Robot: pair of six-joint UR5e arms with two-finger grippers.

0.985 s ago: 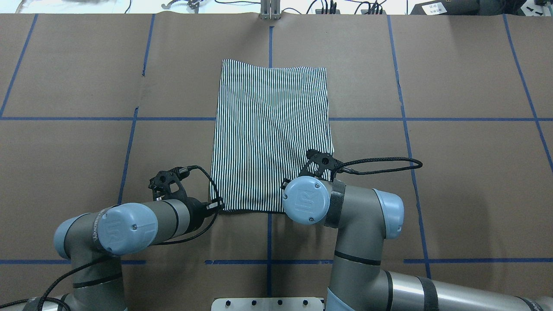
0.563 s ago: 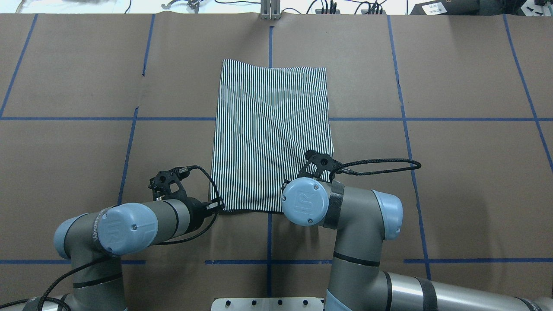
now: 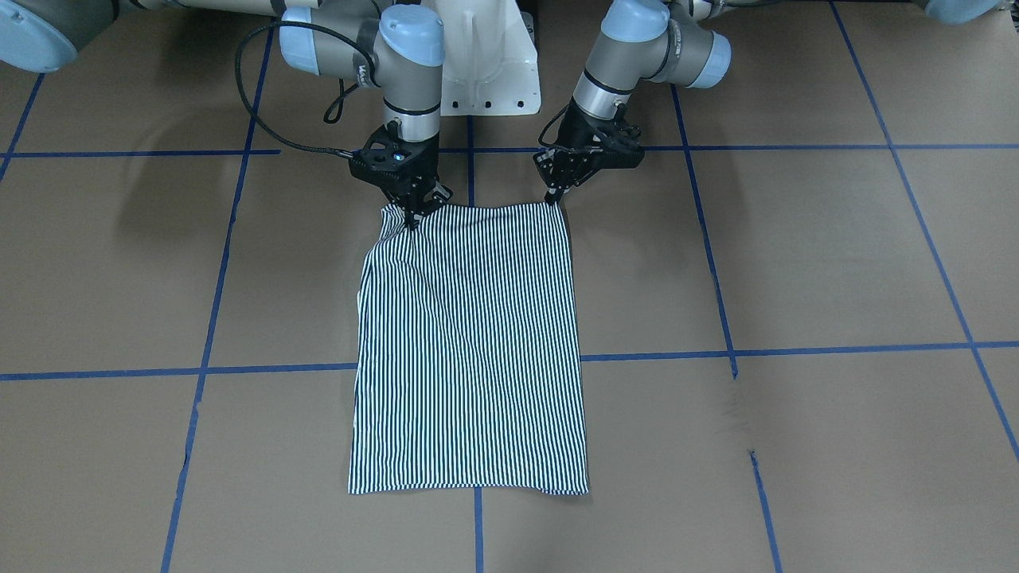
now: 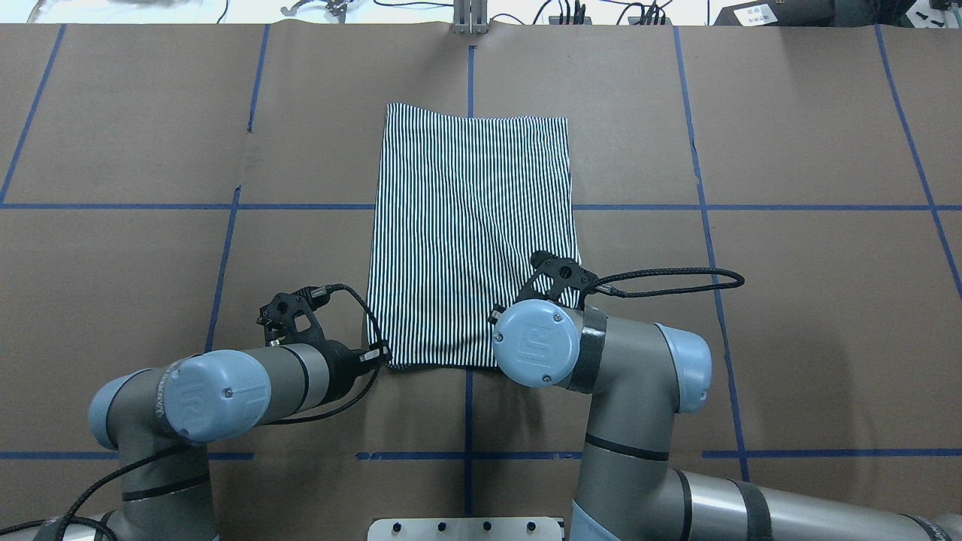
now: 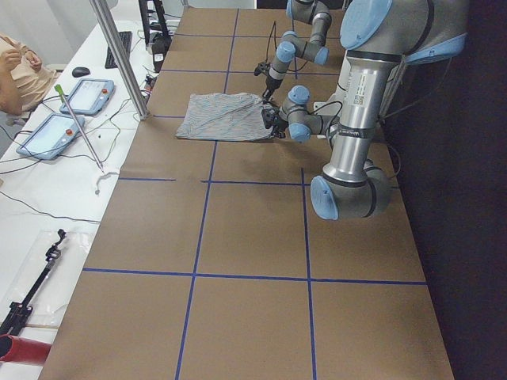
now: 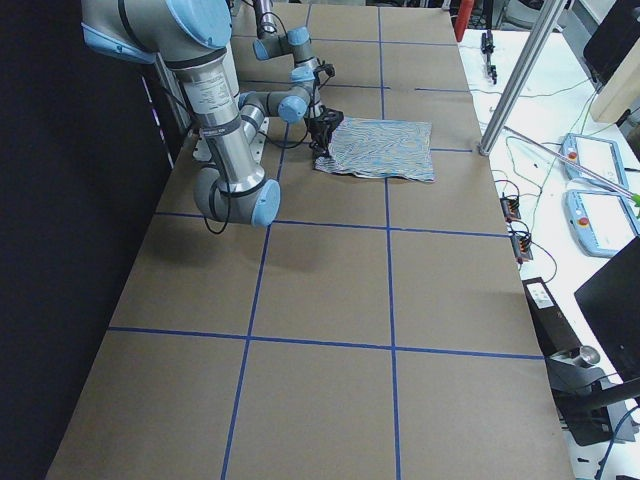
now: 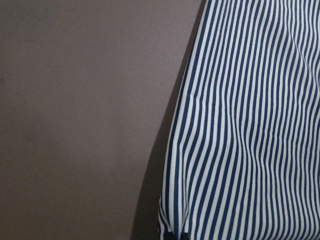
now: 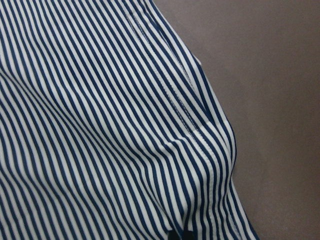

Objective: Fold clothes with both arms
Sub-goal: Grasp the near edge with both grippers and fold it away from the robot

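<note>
One striped shirt lies near the middle of the worktop, folded to a long rectangle. Material: soft knit in thin navy-and-white stripes that run along its length, with light creases across the middle. Collar and placket are not in view. The short edge nearest the robot is held at both corners. The left gripper sits low to the worktop with its fingertips pressed together on the corner at the robot's left, and its wrist view shows the cloth edge running down into the jaws. The right gripper is pinching the opposite corner, where the cloth is drawn up into a small ridge and the side edge is pulled slightly inward. From overhead, the wrist of the right arm covers its own gripper and the corner below it. The left arm lies low and reaches in from the side. A black cable loops from the right wrist over bare worktop beside the shirt. A white pedestal base stands between the arms. The worktop surface is a matt brown sheet marked into large squares with blue tape. Beyond its far edge a white bench carries two tablet-like devices, with a metal post and a seated person nearby.
</note>
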